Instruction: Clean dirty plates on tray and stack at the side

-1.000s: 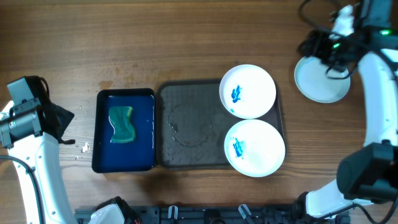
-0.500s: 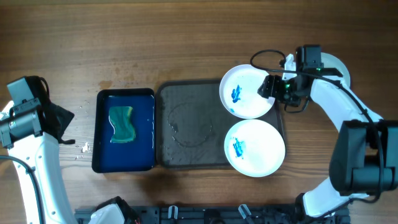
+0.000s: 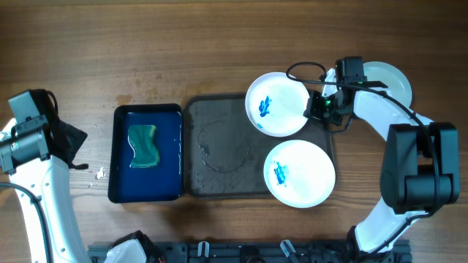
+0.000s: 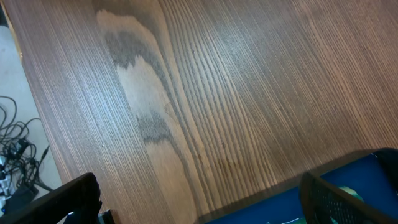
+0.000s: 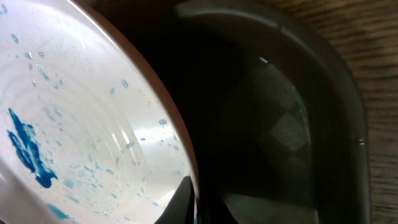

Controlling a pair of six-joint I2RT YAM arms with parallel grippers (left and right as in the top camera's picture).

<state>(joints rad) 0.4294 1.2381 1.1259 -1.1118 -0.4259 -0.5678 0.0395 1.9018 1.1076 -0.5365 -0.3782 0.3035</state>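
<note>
Item: smeared plate, upper of two on the tray, overhanging its far edge.
Right gripper: clenched, apparently on the plate's right rim; the wrist view is too close to be sure.
Step, by my judgement: you are picking it up for cleaning.
Next: lift it level, clear of the lower plate.
Left gripper: released, over the table.

Green sponge in blue tray

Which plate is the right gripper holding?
The smeared plate over the tray's far edge; the right gripper is shut on its right rim. The other smeared plate lies on the tray, the clean plate on the table.
</note>
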